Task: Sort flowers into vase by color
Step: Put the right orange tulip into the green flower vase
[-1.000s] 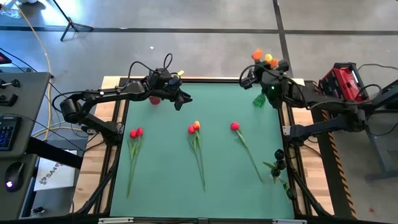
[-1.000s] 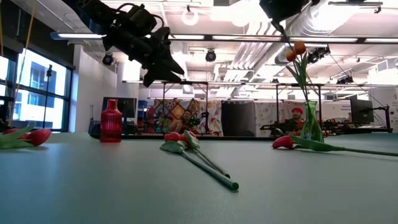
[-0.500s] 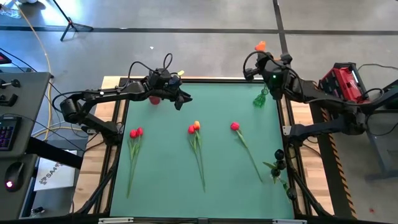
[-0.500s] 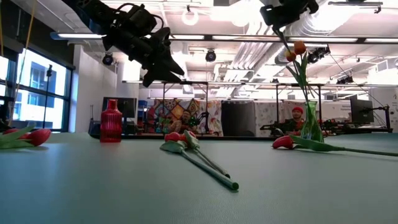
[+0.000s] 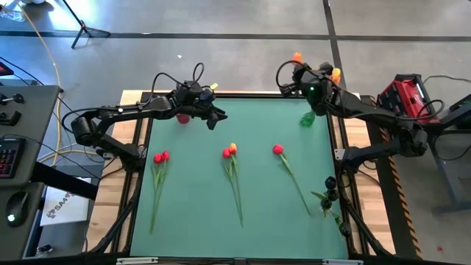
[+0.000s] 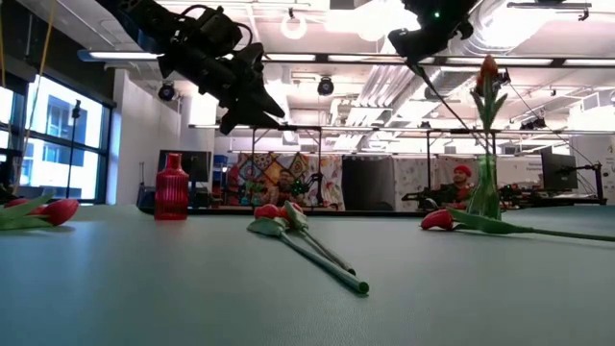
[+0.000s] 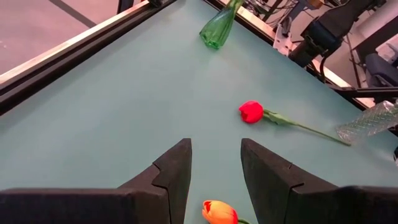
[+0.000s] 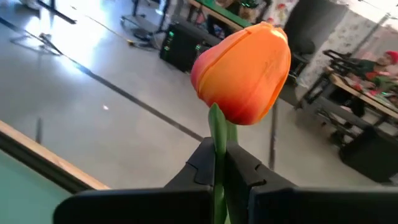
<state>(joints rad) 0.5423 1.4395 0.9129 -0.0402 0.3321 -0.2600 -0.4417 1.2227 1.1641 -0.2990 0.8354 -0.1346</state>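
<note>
A: From above, the right gripper (image 5: pixel 300 72) sits clamped on an orange-headed tulip (image 5: pixel 297 57) near the green glass vase (image 5: pixel 307 118).

B: Wrist view confirms: stem pinched. Left gripper (image 7: pixel 214 168) hovers half-open, empty. Next, I'd judge, lower the stem into the vase.

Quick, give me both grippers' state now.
Left gripper: jaws open, holding nothing, hovering over the table.
Right gripper: jaws shut on the stem of an orange tulip.
</note>
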